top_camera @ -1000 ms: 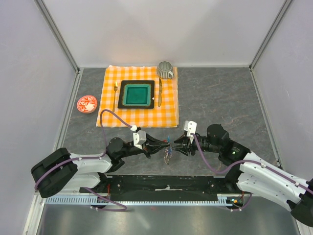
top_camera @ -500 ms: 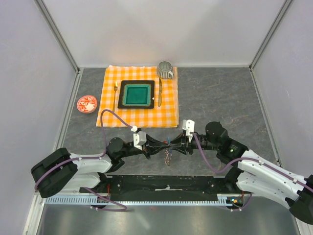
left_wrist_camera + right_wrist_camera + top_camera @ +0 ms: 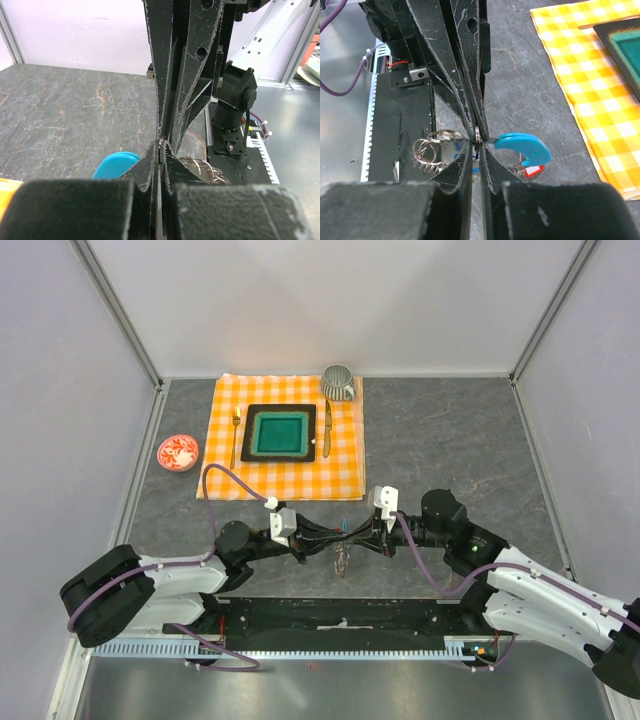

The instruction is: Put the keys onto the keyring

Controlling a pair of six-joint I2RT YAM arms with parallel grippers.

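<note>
Counter, 6 o'clock: your left end effector (image 3: 160, 150) clenches the keyring (image 3: 432, 147); whether your right end effector (image 3: 477, 150) grips the keys (image 3: 520, 146), you cannot tell. At 10 o'clock, red bowl (image 3: 161, 452), contents unclear.

white arms (image 3: 175, 580) with black joints, purple cables (image 3: 206, 490), scuffed black end effector fingers (image 3: 445, 50).

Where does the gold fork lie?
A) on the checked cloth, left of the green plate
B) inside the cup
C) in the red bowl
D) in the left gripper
A: the top view shows the fork on the orange checked cloth, just left of the green plate.
</note>
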